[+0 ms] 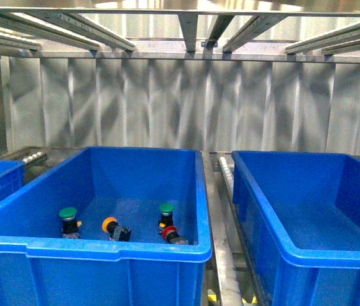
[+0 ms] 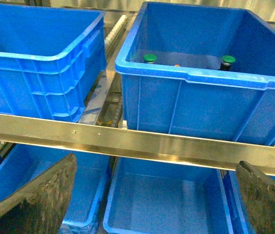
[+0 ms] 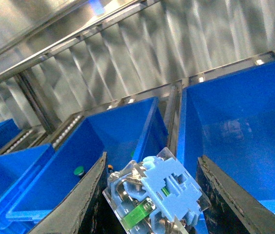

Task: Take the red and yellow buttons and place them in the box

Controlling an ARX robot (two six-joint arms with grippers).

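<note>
Bright overhead light; streaky glare on metal wall (image 1: 186, 105).

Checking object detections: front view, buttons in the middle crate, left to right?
Green button → yellow button → second green button, with the red button just below it, overlapping in order.

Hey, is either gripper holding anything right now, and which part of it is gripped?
The right gripper holds a push-button switch by its sides, contact block facing the camera; cap color hidden. The left gripper is open, empty.
</note>
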